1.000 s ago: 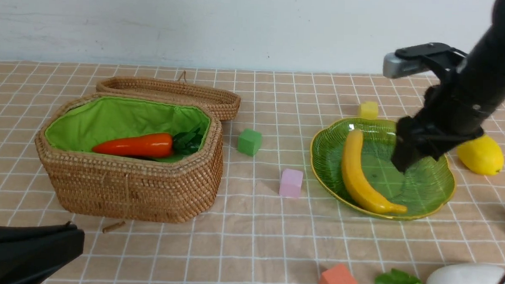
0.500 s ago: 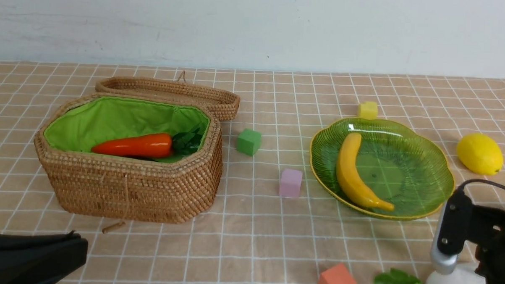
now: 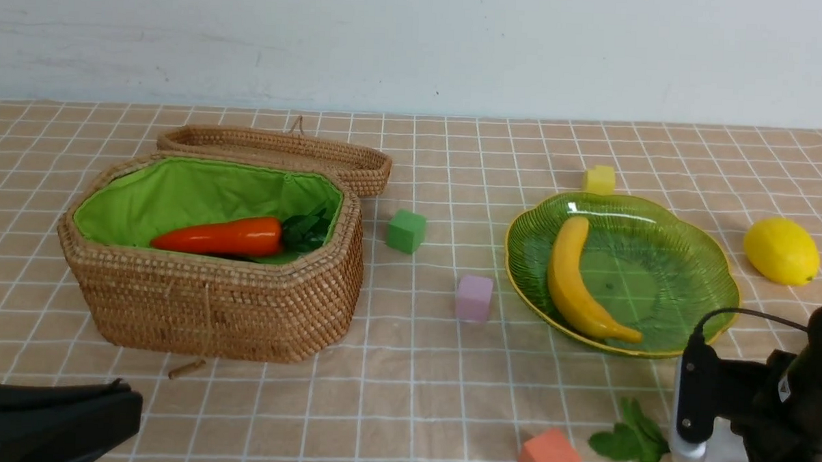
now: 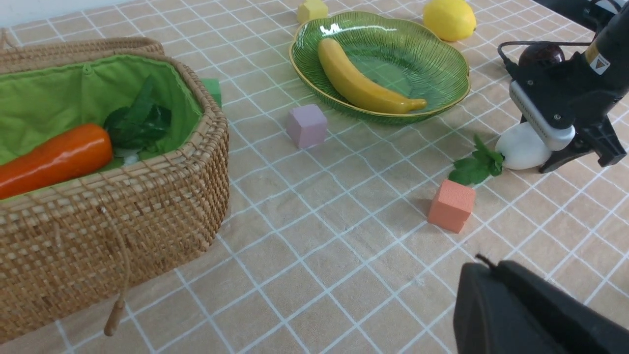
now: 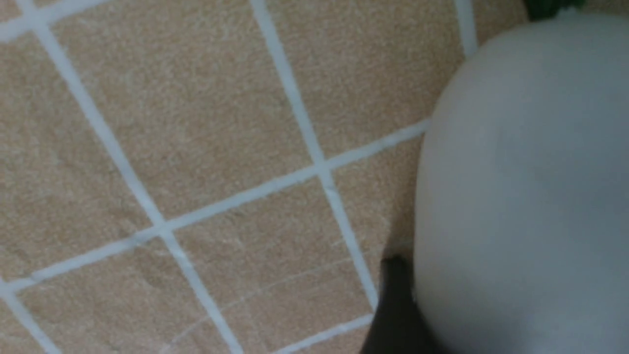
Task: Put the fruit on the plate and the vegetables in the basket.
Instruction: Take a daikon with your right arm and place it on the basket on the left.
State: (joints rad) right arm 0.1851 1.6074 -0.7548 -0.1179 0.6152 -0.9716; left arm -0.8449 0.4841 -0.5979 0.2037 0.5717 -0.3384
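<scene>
— Where do we find the radish (image 4: pixel 521 147)?
— Near right on the surface (image 3: pixel 412 395), our right gripper (image 4: pixel 572 157) low over it; gripping or not, we cannot tell. Our left gripper (image 3: pixel 114 402) sits clenched.

Checked tablecloth (image 3: pixel 412 395), basket (image 3: pixel 210 313), lid (image 3: pixel 277 151), plate (image 3: pixel 669 281), lemon (image 3: pixel 781 250), radish (image 4: pixel 522 147), foam cubes (image 3: pixel 405 231) (scattered)

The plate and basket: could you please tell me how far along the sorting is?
Done: banana on the green plate, carrot in the wicker basket. In hand: the right tool is down at the white radish, grip unclear. Left: lemon and dark round fruit lie on the tablecloth.
</scene>
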